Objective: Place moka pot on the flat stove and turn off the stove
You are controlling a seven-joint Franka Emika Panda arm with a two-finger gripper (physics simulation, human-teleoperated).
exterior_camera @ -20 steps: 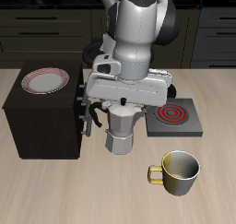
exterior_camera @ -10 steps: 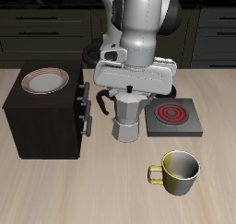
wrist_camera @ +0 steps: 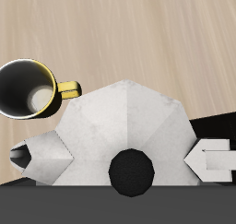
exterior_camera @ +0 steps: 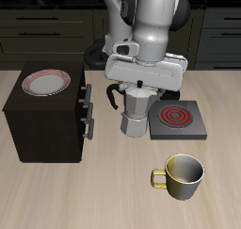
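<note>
The moka pot (exterior_camera: 137,111) hangs in the gripper (exterior_camera: 141,85), the fingers clamped on its top; it is off the tabletop, or so its shadow suggests, and sits just beside the flat stove (exterior_camera: 179,121), between that plate and the dark cabinet (exterior_camera: 42,120); in the wrist view the pot's (wrist_camera: 115,131) faceted lid and black knob fill the frame, with a grey band of the gripper along the bottom. Pot gripped and lifted, then; not yet over the burner, whose red rings are bare and look lit; knob untouched, and I can't make it out here; so placing and switching off both remain. Room to move: the stove's near edge is right alongside the pot, a short sideways carry away from the cabinet should do it; the cabinet's handles stand close behind the pot's handle side; the yellow-green mug (exterior_camera: 182,174) waits nearer the tabletop's front edge, well apart from that path; a plate (exterior_camera: 46,82) rests on the cabinet top, out of play.
</note>
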